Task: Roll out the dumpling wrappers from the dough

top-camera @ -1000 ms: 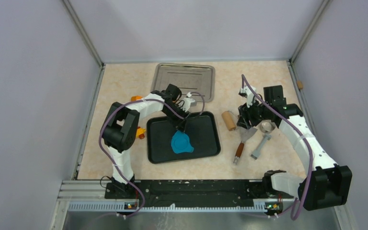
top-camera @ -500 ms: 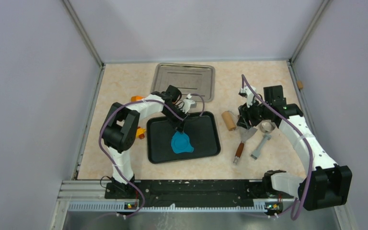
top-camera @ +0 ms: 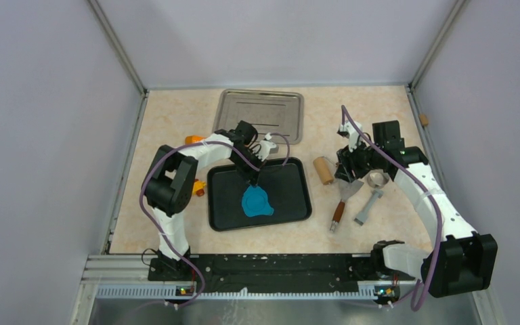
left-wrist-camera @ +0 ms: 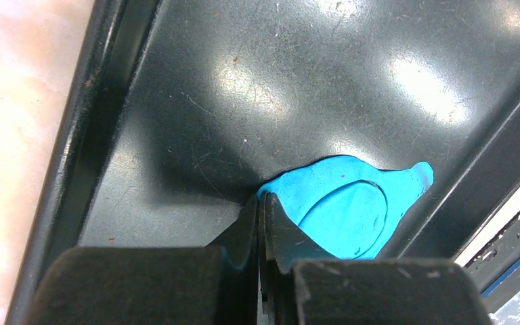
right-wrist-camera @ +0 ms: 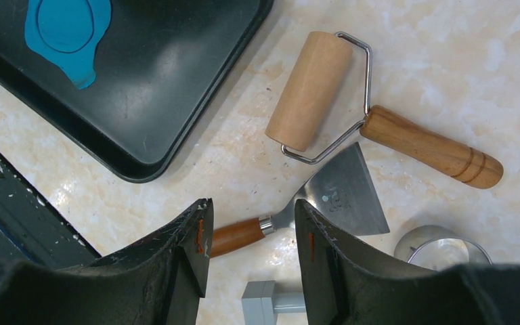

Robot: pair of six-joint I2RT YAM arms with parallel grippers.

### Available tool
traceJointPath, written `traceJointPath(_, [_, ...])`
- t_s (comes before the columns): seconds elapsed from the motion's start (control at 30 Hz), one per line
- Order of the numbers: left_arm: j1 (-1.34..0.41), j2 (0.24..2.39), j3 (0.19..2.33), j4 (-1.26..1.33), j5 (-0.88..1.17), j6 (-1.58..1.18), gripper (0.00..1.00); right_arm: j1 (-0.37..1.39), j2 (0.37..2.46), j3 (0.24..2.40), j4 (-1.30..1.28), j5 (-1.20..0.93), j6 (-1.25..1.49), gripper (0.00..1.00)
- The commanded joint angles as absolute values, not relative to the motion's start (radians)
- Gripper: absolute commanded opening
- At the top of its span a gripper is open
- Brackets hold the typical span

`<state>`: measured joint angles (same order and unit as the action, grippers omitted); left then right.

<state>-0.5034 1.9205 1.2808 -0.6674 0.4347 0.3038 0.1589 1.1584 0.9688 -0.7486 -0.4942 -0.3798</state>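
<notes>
The blue dough (top-camera: 257, 202) lies as a flat irregular sheet in the black tray (top-camera: 291, 177). A round dumpling wrapper (left-wrist-camera: 345, 213) is scored inside it, still ringed by the leftover sheet (left-wrist-camera: 406, 177). My left gripper (top-camera: 252, 184) is down in the tray, its jaws together on the sheet's far edge. My right gripper (right-wrist-camera: 252, 223) is open and empty, hovering above the scraper (right-wrist-camera: 342, 193) to the right of the tray. The dough (right-wrist-camera: 81, 68) also shows at the top left of the right wrist view.
A wooden rolling pin (top-camera: 323, 169), the wooden-handled metal scraper (top-camera: 342, 200), a metal ring cutter (top-camera: 378, 179) and a grey tool (top-camera: 367, 206) lie right of the black tray. A steel tray (top-camera: 262, 115) sits behind it. Orange pieces (top-camera: 191, 139) lie by the left arm.
</notes>
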Motion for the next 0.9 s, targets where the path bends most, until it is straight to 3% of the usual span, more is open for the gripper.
traceJointPath(0.0, [-0.506,1.858,1.298,-0.733,0.461,0.347,0.0,0.159,1.135,0.996,-0.739,-0.491,-0.368,0.49])
traceJointPath(0.87, [-0.52,1.578,1.174,-0.872,0.772,0.311,0.0,0.163,1.26,0.996,-0.584,-0.719,-0.192,0.49])
